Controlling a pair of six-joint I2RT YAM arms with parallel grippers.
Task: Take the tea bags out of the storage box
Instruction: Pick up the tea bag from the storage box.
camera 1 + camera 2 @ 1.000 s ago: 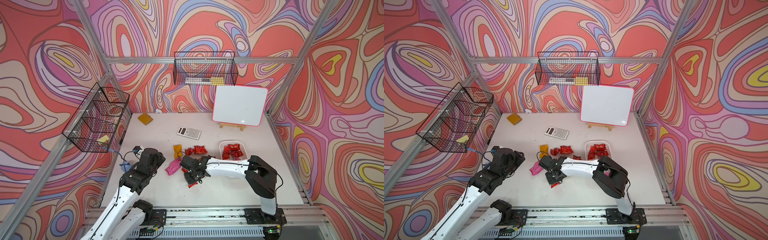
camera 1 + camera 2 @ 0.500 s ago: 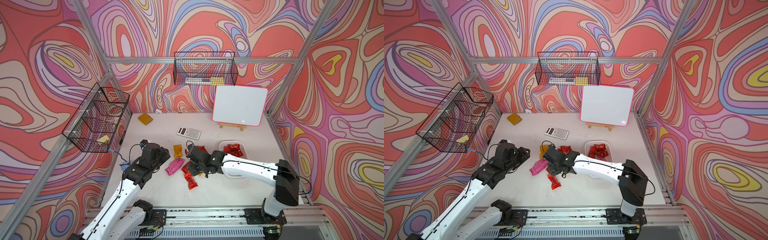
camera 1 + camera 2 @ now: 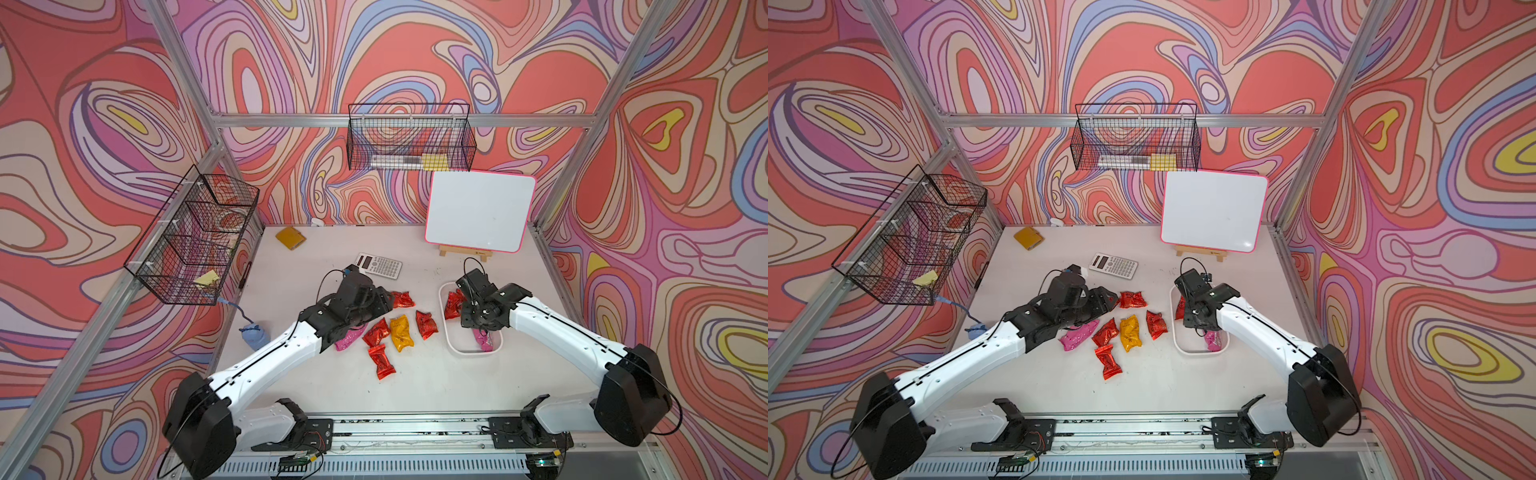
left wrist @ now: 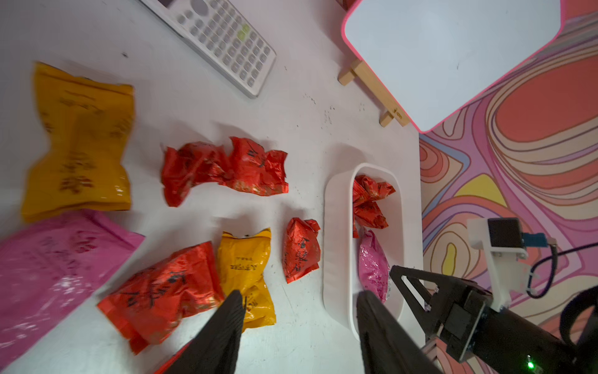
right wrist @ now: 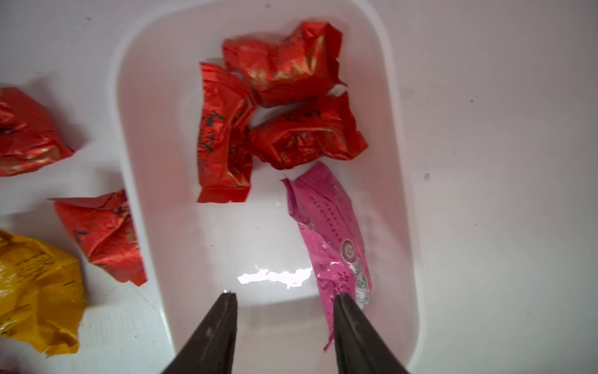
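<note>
Right fingers hanging spread, empty, over storage box. Three red tea bags and pink tea bag lying inside, others lying on desk. Left fingers hovering spread, empty, beside box. Risks: fingertip pinning pink foil, foil slipping; finger snagging rim, box sliding; arms colliding.

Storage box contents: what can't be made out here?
- Top views: right arm covers much of the storage box; tea bags there uncountable.
- Right wrist view: a finger of the right end effector partly hides the pink tea bag.
- Left wrist view: near wall hides part of its floor.
</note>
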